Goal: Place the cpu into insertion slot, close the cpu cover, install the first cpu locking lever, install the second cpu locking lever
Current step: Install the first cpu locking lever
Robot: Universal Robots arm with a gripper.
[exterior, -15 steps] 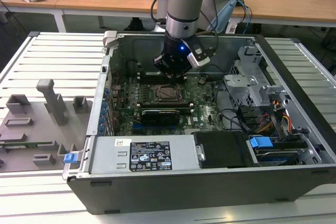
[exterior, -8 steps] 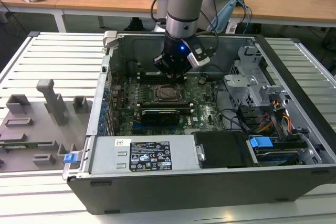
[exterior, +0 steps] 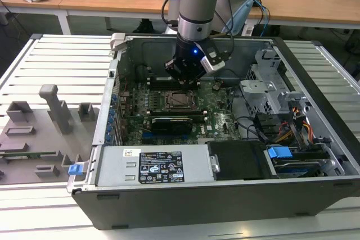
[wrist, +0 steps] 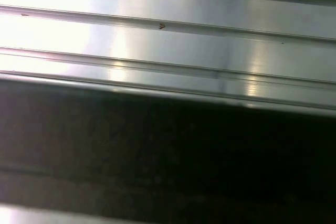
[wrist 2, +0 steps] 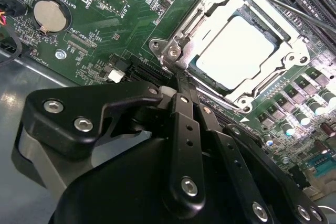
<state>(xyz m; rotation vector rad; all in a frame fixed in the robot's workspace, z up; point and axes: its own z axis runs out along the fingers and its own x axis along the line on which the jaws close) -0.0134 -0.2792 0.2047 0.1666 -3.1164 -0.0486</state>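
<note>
cpu (wrist 2: 233, 51) in insertion slot (wrist 2: 294, 43), cpu cover (wrist 2: 210, 3) over it

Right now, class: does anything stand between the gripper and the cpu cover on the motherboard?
Nothing visible does. In the second wrist view the gripper sits right at the corner of the cpu cover, which lies closed over the cpu, with black memory slots beside that corner.
</note>
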